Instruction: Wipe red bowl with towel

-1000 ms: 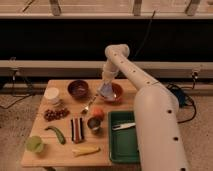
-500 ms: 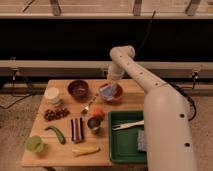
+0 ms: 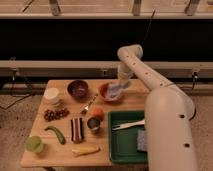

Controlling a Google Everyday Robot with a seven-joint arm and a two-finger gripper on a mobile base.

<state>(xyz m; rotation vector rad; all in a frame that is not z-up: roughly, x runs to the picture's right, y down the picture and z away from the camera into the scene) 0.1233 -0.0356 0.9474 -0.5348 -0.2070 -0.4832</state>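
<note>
end effector above the red bowl, towel in its grip

and here we are at the back of the wooden surface (image 3: 50, 155), where the white arm (image 3: 150, 82) bends over from the right and drops straight down onto the red bowl (image 3: 104, 91). the end effector (image 3: 120, 84) sits just above the bowl's right half, fingers pressed together and pinching the towel (image 3: 117, 92), which bunches up pale blue-grey under the tip and lies inside the bowl against its glossy inside.

the red bowl stands towards the far edge, near the middle of the surface. just to its left is the dark bowl (image 3: 78, 89), close but apart, and further left a white cup (image 3: 51, 95). a spoon (image 3: 89, 104) lies at a slant in front of the two bowls, with an orange fruit (image 3: 97, 113) near its lower end.

on the right, a green tray (image 3: 120, 150) holds a white utensil (image 3: 128, 125) and a grey-blue sponge (image 3: 141, 140), partly hidden by the robot's body.
</note>
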